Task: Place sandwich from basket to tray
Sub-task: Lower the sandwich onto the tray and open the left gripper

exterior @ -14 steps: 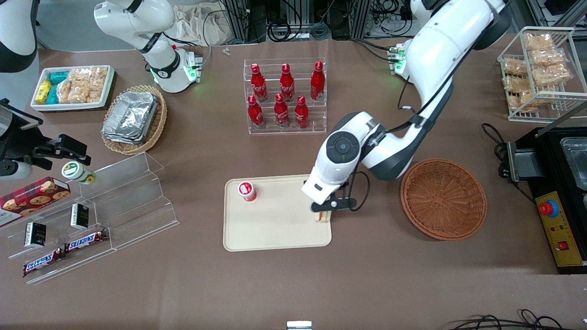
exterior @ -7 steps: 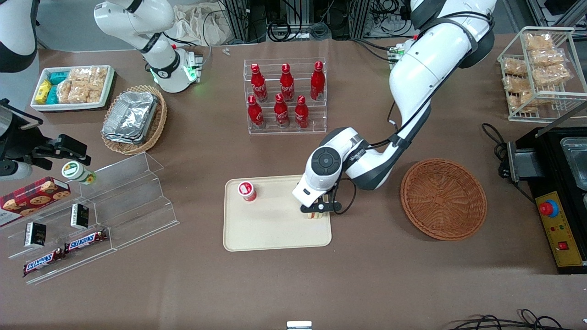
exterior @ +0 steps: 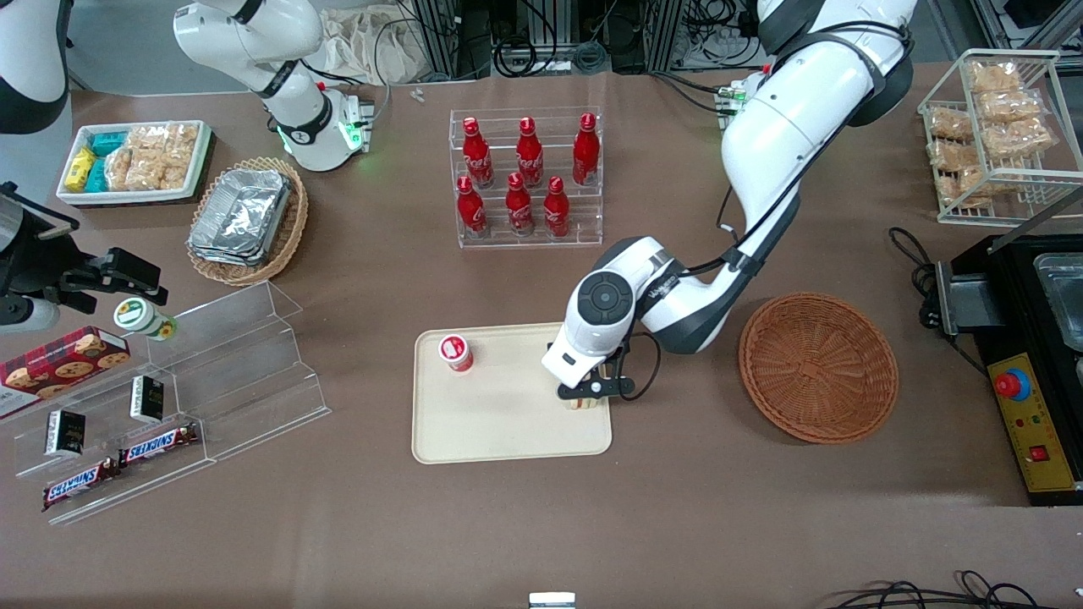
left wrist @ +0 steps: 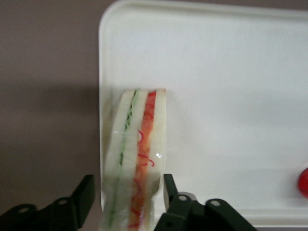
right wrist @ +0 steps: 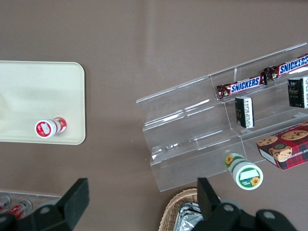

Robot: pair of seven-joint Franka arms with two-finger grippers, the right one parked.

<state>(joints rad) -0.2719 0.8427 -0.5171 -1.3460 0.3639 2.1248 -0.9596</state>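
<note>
1. Gripper [exterior: 586, 396], the working arm's, sits low over the tray [exterior: 508, 431], at the end of the tray that faces the basket [exterior: 819, 368]. In the wrist view the gripper [left wrist: 129, 185] straddles the sandwich [left wrist: 137, 144]. It has already let go of the bread.
2. A small red-capped bottle [exterior: 455, 352] stands on the tray toward the parked arm's end, well apart from the gripper.
3. Only a sliver of the sandwich [exterior: 585, 403] peeks out below the gripper in the front view. It is over the tray and no longer in the basket.
4. Seen from the wrist, the sandwich stands on edge with its green and red-orange filling facing up. It lies just inside the rim of the tray [left wrist: 231, 96], with its long axis running along that rim.
5. This is the relation that matters: the sandwich lies directly under the gripper, which spans its thin width across the long axis. A retreat would therefore need only a straight lift. A sideways drift toward the basket could drag the wedge over the nearby rim.
6. The basket holds nothing and lies well apart from the tray, toward the working arm's end of the table.
7. Judged from this, the carry looks done, and retreating is what remains.
</note>
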